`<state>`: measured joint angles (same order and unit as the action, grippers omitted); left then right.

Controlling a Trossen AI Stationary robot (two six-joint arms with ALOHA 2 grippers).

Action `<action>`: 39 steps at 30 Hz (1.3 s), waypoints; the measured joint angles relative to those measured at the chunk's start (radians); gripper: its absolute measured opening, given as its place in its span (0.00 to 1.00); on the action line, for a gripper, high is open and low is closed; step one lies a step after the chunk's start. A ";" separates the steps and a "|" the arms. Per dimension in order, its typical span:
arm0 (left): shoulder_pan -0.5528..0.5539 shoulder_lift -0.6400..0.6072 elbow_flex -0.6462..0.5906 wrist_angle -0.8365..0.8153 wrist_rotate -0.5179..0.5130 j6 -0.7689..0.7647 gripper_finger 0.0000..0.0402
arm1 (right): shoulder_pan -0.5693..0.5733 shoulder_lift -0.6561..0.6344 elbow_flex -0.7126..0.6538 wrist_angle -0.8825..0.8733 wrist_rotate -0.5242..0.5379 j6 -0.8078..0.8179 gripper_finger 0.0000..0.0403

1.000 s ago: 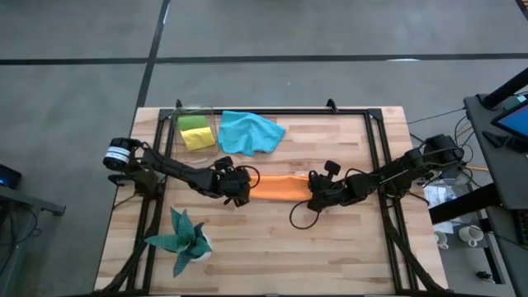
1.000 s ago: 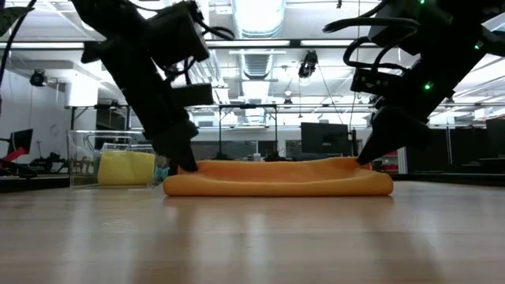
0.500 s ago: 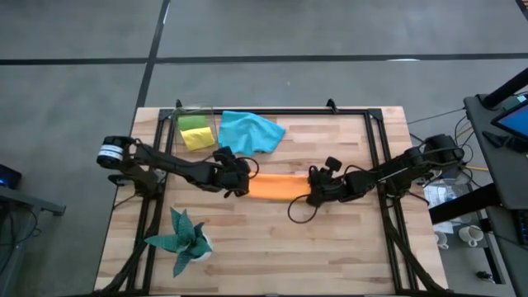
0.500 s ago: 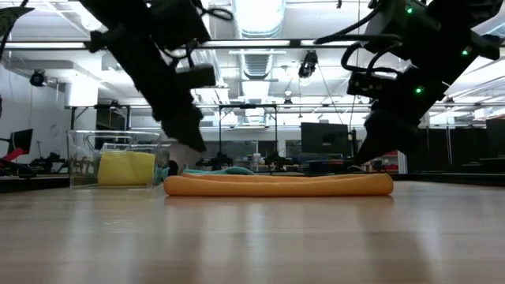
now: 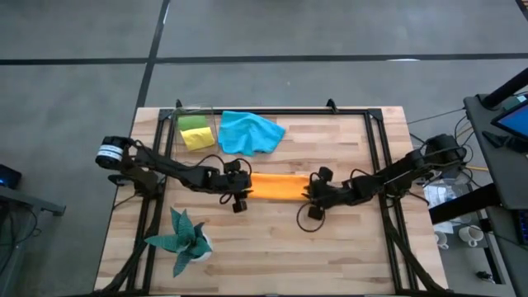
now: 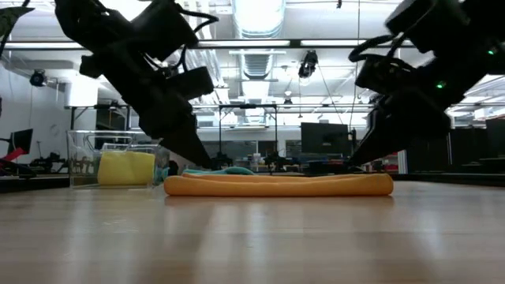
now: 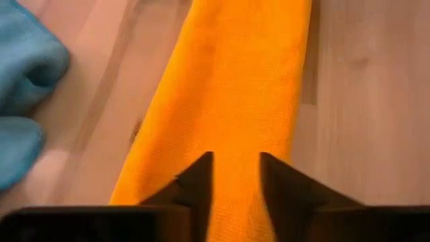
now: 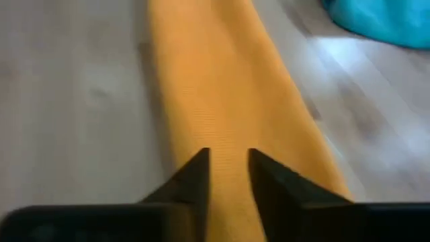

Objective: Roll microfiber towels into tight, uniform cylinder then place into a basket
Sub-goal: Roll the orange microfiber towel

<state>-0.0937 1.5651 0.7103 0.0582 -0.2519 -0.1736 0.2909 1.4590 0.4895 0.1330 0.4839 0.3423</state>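
Mid-counter: orange towel lies in a long flat roll. Left claw at one end, right claw at the other, both slightly parted over the cloth, not gripping. Basket sits at the far-left corner.

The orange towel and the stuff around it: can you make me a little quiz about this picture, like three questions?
1. True or false: the orange towel is already in the basket.
2. Which towel lies loose beside the basket? A) blue B) lime green C) yellow
3. Fill in: the left gripper and right gripper are at opposite ___ of the orange towel.

Key
1. False: it lies as a long strip on the table.
2. A, the blue towel.
3. Ends.
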 joint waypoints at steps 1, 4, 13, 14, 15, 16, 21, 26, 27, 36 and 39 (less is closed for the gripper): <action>0.000 0.008 -0.001 0.009 0.001 -0.001 0.16 | 0.001 0.000 -0.018 0.045 -0.017 -0.004 0.19; 0.000 0.017 -0.002 0.020 0.001 -0.003 0.03 | -0.001 -0.001 -0.036 0.152 -0.036 -0.021 0.05; 0.003 0.098 -0.008 0.013 -0.052 -0.039 0.00 | -0.003 0.029 -0.043 0.133 -0.064 -0.004 0.02; 0.003 0.107 -0.009 0.016 -0.059 -0.047 0.00 | -0.003 0.029 -0.044 0.106 -0.065 0.002 0.02; 0.003 0.113 -0.008 0.021 -0.066 -0.056 0.00 | -0.003 0.030 -0.044 0.086 -0.065 0.005 0.02; 0.002 0.120 -0.008 0.023 -0.071 -0.057 0.00 | -0.003 0.029 -0.044 0.059 -0.063 0.007 0.02; 0.003 0.158 -0.004 0.102 -0.078 -0.090 0.00 | -0.003 0.026 -0.047 -0.068 -0.038 0.033 0.02; 0.004 0.209 0.010 0.198 -0.071 -0.075 0.00 | -0.003 0.024 -0.045 -0.138 -0.029 0.064 0.02; 0.004 0.221 0.018 0.203 -0.071 -0.075 0.00 | -0.003 0.023 -0.044 -0.147 -0.028 0.066 0.02; 0.003 0.249 0.051 0.169 -0.030 -0.075 0.00 | -0.003 -0.046 -0.035 -0.336 -0.031 0.065 0.02; 0.002 0.231 0.044 0.158 -0.018 -0.077 0.00 | -0.003 -0.091 -0.038 -0.408 -0.044 0.069 0.02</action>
<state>-0.0913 1.7962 0.7541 0.2158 -0.2700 -0.2507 0.2878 1.3684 0.4519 -0.2752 0.4395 0.4116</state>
